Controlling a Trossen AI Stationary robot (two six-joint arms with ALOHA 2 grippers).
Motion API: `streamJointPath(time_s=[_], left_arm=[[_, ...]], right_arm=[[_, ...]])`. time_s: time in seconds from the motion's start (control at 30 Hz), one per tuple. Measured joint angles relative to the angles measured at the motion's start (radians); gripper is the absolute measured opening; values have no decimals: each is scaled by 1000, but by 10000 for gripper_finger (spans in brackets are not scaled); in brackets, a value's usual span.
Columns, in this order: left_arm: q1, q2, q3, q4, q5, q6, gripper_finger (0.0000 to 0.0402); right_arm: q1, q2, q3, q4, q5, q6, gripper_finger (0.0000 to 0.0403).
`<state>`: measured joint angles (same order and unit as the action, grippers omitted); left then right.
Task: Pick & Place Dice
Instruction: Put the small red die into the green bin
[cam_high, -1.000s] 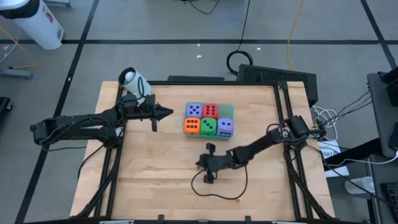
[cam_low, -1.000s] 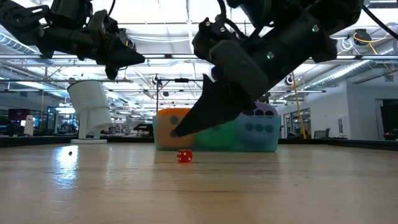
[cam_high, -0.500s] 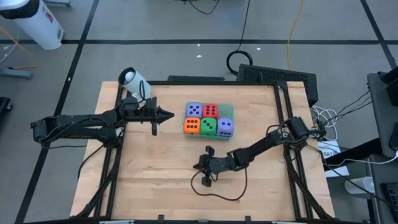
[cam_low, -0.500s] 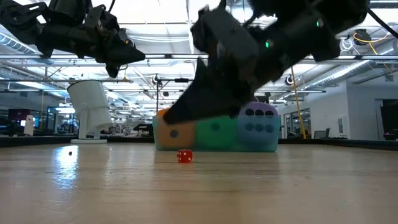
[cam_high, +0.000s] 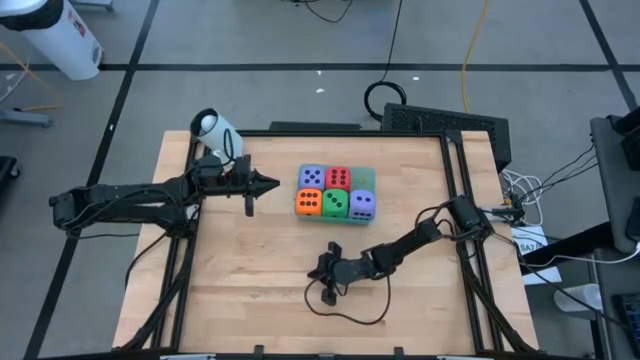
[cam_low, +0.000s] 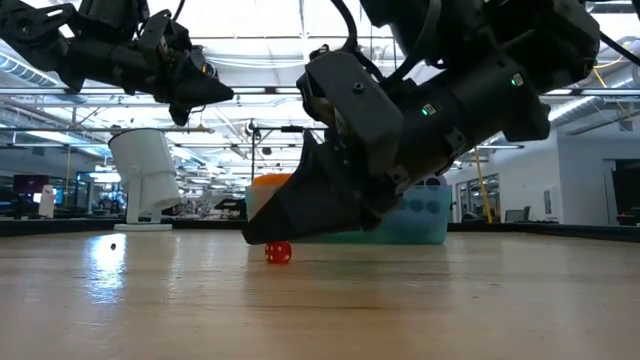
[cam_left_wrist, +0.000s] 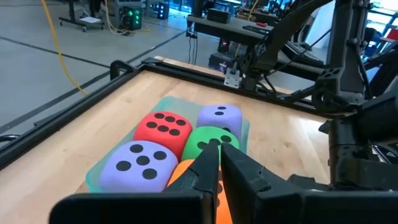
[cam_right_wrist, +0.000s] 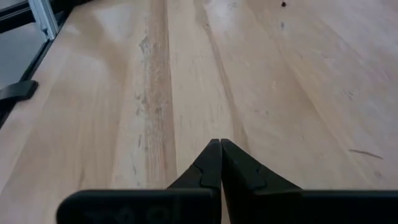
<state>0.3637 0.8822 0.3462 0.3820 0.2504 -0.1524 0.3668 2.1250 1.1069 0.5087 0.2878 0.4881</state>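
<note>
Fingers of the right gripper (cam_high: 322, 268) are pressed together on nothing, seen from above low over the bare near-middle of the light wooden tabletop (cam_high: 250, 270), with a dark cable looped beside them. The left gripper (cam_high: 268, 183), its fingers also together and empty, hangs to the left of the dice. Five soft foam cubes with dark pips sit packed touching in two rows: a lavender die (cam_high: 312, 177) and a red die (cam_high: 338, 179) on the far row, an orange die (cam_high: 308, 203), a green die (cam_high: 335, 204) and a second lavender die (cam_high: 362, 204) on the near row. They rest in a translucent green rectangular box (cam_high: 366, 178), whose far right corner lies uncovered; it reads as the collecting spot, judging by the tidy grouping.

At tabletop level, the right gripper's pointed tip comes down to the wood just beside a tiny red cube (cam_low: 277, 253) lying loose, well nearer than the big dice; whether it touches it I cannot tell. It may be the piece being worked, though closed fingers cannot pick it up yet.

Left wrist view: its closed fingers (cam_left_wrist: 208, 163) point at the green die, red and lavender beyond, all in the box.

Right wrist view: closed fingers (cam_right_wrist: 211, 163) over bare wood, no die ahead.
</note>
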Motion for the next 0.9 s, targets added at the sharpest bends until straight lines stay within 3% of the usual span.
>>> streamJointPath(time_s=[0.27, 0.57, 0.8, 0.9], left_arm=[[-1, 0, 0, -6, 1, 12, 26], [-1, 0, 0, -5, 2, 19, 26], [-1, 0, 0, 13, 2, 22, 26], [-1, 0, 0, 12, 2, 23, 26]], right_arm=[[0, -14, -1, -123, 14, 19, 0], [4, -126, -7, -439, 155, 21, 0], [11, -180, -12, -648, 168, 73, 0], [17, -199, -46, -660, 165, 98, 0]])
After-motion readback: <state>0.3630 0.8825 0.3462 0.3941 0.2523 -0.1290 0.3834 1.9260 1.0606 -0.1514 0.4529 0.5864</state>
